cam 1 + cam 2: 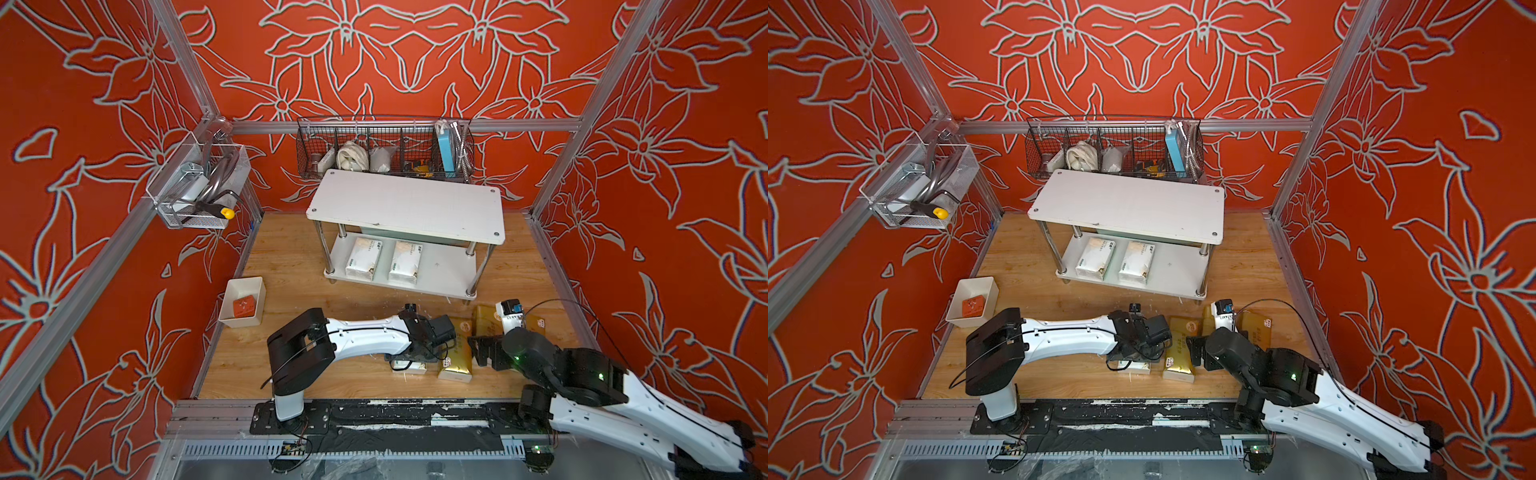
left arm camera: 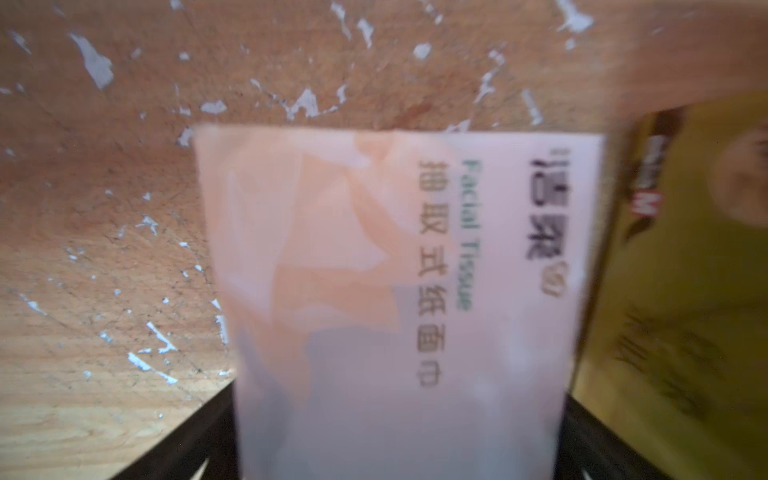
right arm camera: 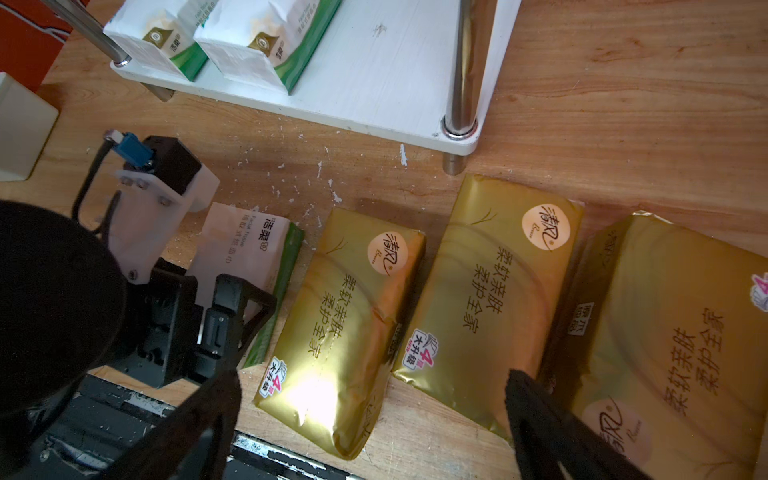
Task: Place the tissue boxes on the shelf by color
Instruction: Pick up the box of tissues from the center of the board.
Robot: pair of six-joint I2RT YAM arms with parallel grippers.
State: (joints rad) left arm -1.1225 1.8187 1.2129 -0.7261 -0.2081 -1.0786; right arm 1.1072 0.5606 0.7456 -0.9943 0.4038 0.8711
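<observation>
Two white-and-green soft tissue packs [image 1: 365, 257] [image 1: 405, 262] shelved, four more waiting to be sorted.
We judge white belongs on the lower tier of the white two-tier shelf with chrome legs [image 1: 444, 266], where the pair lies at the left end, leaving the top board for gold. The third white tissue pack with green print [image 3: 245, 245] lies flat near the front edge of the wooden table [image 1: 291, 257], three shiny gold tissue packs [image 3: 353, 324] [image 3: 490, 291] [image 3: 673, 332] in a row beside it toward the right edge. Our left claw [image 2: 399, 401] sits low over that white pack, jaws wide apart either side of it; whether they touch it we cannot tell. Our right claw [image 3: 370, 392] hangs above the gold packs, jaws spread, holding nothing.
</observation>
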